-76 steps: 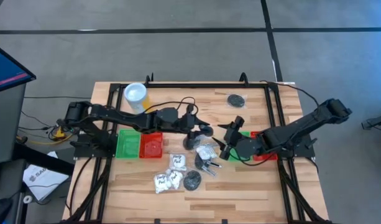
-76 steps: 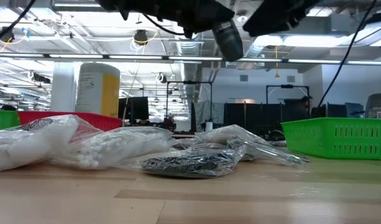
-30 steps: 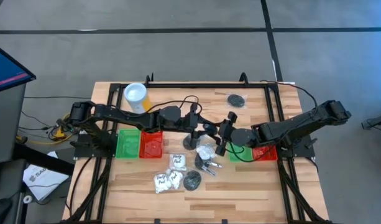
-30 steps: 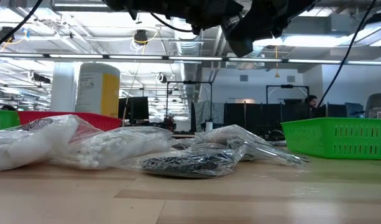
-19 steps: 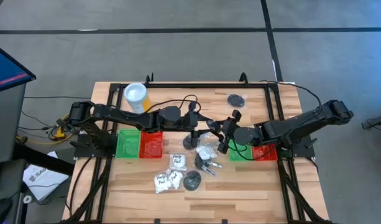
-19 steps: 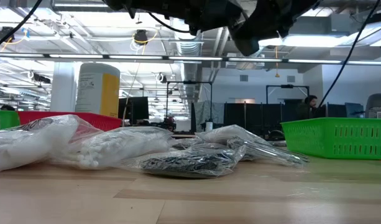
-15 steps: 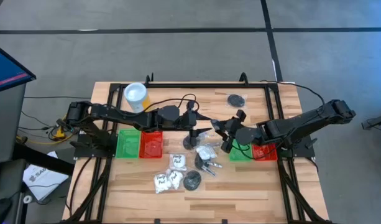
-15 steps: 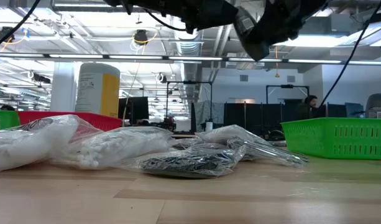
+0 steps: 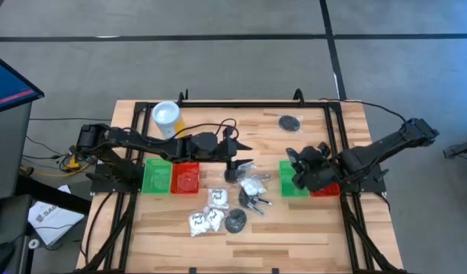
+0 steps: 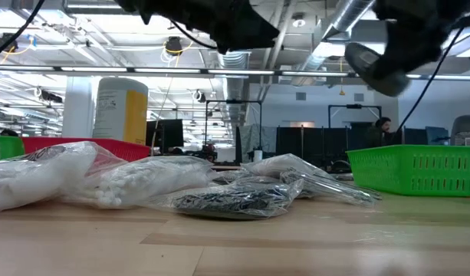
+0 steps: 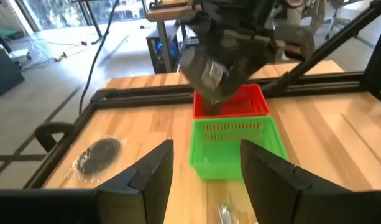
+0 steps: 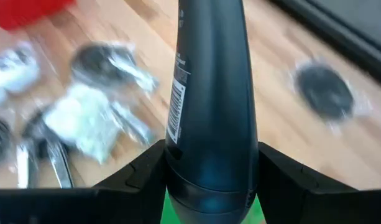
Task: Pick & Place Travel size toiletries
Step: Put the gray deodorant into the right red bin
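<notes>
— Where's your dark bottle (image 12: 210, 106)?
— Clamped between the right gripper (image 9: 308, 164) fingers, over the green tray (image 9: 294, 183) near the desk's right edge.
— And your left gripper (image 9: 237, 164)?
— Partly open, empty, above the toiletry packets (image 9: 254, 188) mid-desk.

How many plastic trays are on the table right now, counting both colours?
4. A green tray and a red tray sit side by side on the table's left; another green tray and red tray sit on the right, partly covered by the right arm.
</notes>
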`<state>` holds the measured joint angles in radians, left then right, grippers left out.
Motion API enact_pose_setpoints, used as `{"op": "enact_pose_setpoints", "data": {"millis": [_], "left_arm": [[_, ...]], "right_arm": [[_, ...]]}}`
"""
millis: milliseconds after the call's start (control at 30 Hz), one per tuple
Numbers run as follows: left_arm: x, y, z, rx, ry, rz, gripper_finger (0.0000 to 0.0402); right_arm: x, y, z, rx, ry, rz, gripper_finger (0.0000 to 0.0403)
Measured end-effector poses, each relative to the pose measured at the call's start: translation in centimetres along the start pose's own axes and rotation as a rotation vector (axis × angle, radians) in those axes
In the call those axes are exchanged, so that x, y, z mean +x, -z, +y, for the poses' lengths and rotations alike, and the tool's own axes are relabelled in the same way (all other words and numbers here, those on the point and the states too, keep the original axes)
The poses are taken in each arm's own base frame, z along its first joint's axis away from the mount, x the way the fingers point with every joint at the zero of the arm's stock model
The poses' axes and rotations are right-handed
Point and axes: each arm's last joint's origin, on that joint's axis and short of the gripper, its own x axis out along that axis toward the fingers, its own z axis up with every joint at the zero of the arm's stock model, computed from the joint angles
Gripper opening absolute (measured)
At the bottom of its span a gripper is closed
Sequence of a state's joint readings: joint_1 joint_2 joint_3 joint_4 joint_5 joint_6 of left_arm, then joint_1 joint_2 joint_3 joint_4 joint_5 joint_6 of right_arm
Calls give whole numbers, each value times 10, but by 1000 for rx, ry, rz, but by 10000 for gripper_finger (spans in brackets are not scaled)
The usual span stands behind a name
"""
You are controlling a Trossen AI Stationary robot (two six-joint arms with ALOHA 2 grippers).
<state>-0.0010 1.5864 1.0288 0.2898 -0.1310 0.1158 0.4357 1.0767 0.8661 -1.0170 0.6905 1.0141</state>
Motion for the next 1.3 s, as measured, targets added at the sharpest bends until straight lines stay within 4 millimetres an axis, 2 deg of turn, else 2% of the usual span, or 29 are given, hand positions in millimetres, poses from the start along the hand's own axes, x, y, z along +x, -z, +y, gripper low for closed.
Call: {"op": "enact_pose_setpoints", "data": {"millis": [267,600,767,1100,1300], "left_arm": [[-1,12,-1,-12,4,33,177],[-1,15,-4,-39,17,41,177],[-2,15,-9,-34,29,43,177],[-2,14,-13,-31,39,42,177],[-2,14,-13,-30,42,43,177]], "right_arm": [[-12,27,-6,96,47,232,184],[-22,55,-2,175,80,373,184],[-23,67,-1,186,140,388,184],[-17,74,4,152,225,385,184],[-10,82,0,154,256,405,184]]}}
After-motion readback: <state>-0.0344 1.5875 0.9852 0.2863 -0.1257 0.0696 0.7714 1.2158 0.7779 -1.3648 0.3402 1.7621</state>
